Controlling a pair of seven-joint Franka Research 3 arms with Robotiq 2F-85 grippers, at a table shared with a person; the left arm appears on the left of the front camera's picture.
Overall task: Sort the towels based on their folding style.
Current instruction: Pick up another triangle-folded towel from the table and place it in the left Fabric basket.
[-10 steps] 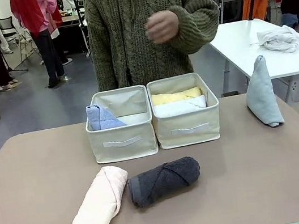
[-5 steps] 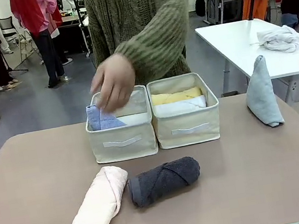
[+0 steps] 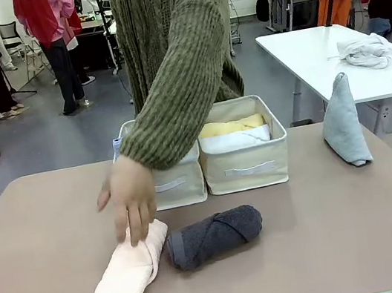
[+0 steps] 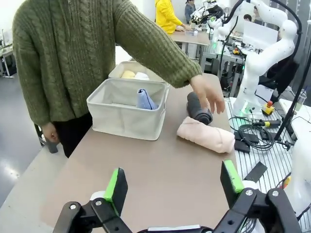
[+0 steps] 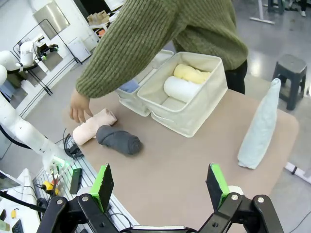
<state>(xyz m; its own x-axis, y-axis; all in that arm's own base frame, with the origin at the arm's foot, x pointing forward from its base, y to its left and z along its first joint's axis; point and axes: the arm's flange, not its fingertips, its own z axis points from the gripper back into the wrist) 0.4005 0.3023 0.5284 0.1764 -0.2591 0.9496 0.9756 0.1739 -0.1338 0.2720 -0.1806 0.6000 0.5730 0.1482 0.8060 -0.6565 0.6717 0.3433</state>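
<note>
The pale pink towel [image 3: 130, 270], a rolled cylinder, is seen lying on the counter [image 3: 333, 244] in front of the two cream boxes, its length slanted towards the near left. Its far end is hovered over by the person's hand [image 3: 131, 199], which is reached out of an olive knitted sleeve [image 3: 178, 82] across the left box [image 3: 180, 187]. The dark grey towel [image 3: 215, 237], also rolled, is laid just beside the pink one on its right, the two ends touching or nearly so. The yellow towel [image 3: 232, 125] and the white towel [image 3: 235, 140], both rolled, are held side by side in the right box [image 3: 248, 168], the yellow one farther back. The periwinkle blue towel [image 4: 145, 99], folded to a point, is kept in the left box. The pale grey-green towel [image 3: 343, 122], a pointed cone, is stood point up near the counter's right edge, well apart from the boxes and from the other towels.

The left fingers [image 4: 116, 187] are spread wide with nothing between them, raised above the counter's left end and kept well away from the towels. The right fingers [image 5: 216, 182] are likewise spread wide and empty, held above the near edge of the counter on the right
</note>
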